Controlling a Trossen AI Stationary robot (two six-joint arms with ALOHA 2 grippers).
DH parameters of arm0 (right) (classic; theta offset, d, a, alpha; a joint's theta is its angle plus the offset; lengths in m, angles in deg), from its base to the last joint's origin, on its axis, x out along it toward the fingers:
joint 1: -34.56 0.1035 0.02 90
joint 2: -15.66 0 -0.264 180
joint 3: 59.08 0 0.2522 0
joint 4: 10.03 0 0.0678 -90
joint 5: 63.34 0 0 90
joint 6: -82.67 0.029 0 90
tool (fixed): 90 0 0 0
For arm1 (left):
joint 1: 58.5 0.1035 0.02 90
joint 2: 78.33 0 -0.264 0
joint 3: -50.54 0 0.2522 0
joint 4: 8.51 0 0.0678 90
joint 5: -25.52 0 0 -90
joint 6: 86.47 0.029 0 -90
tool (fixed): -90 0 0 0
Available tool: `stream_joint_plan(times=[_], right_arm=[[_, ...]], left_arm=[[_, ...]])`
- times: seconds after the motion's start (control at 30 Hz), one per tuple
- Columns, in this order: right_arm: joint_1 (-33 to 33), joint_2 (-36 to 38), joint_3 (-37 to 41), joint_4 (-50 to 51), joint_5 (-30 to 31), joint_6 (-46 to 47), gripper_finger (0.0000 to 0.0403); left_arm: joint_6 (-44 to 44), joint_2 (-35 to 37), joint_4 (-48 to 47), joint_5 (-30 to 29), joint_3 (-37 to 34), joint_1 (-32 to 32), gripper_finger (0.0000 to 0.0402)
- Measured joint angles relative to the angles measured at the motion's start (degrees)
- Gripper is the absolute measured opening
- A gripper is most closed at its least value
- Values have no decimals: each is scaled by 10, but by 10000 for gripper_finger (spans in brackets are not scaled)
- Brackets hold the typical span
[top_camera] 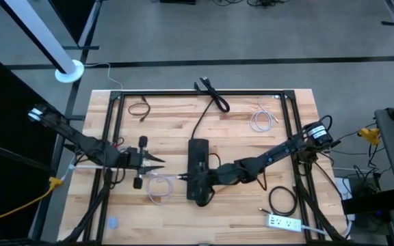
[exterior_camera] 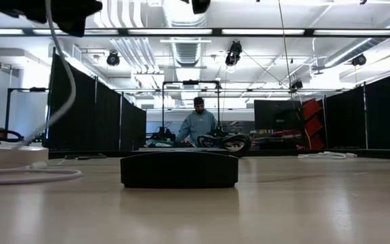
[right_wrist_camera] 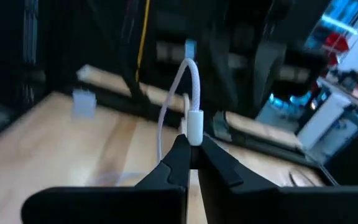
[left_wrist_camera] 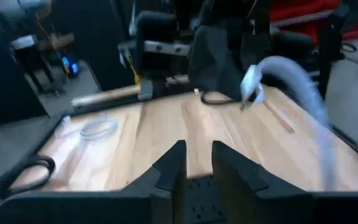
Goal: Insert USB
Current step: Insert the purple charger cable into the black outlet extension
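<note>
A black oblong hub [top_camera: 197, 171] lies flat mid-table; the low view shows it end-on [exterior_camera: 179, 169]. My right gripper [top_camera: 185, 178] reaches across it from the right and is shut on the plug of a white USB cable [right_wrist_camera: 194, 124]. The rest of the cable lies in a loose coil [top_camera: 159, 189] on the wood left of the hub. My left gripper [top_camera: 160, 162] hovers left of the hub, open, with nothing between its fingers [left_wrist_camera: 176, 165]. From the left wrist view the white cable [left_wrist_camera: 272, 68] arcs ahead of it. My right gripper pinches the white plug body [right_wrist_camera: 195, 132] between its two fingertips, at the cable's end. The fingers come from the table's right, pointing left, over the hub. The plug is held clear of the table, and the cord [right_wrist_camera: 188, 74] loops away beyond the fingers and hangs slack.
A black cable [top_camera: 214, 96] and a small black coil [top_camera: 139, 108] lie at the far side, with a white coil [top_camera: 262, 121] far right. A black coil [top_camera: 282, 201] and a white power strip [top_camera: 284, 222] lie near right. A person [exterior_camera: 198, 125] stands in the room beyond.
</note>
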Motion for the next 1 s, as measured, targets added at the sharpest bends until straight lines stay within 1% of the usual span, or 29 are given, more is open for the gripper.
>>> stream_joint_plan(times=[0.07, 0.17, 0.3, 0.47, 0.77, 1.0], right_arm=[[-5, 1, 2, -7, 2, -5, 5], [-16, 1, 2, -11, 7, 4, 4], [-29, 0, 2, -11, 8, 16, 5], [-35, -1, 2, -12, -10, 16, 5], [-35, -2, 1, -8, -18, 14, 4], [-32, -2, 1, -5, -18, 14, 5]], left_arm=[[17, -10, 87, 22, -26, 0, 64], [29, -33, 164, 26, -47, 0, 63], [29, -79, 221, 26, -48, 2, 64], [52, -138, 274, 24, -34, 7, 64], [78, -215, 271, 19, 28, 18, 65], [95, -238, 268, 8, 52, 20, 64]])
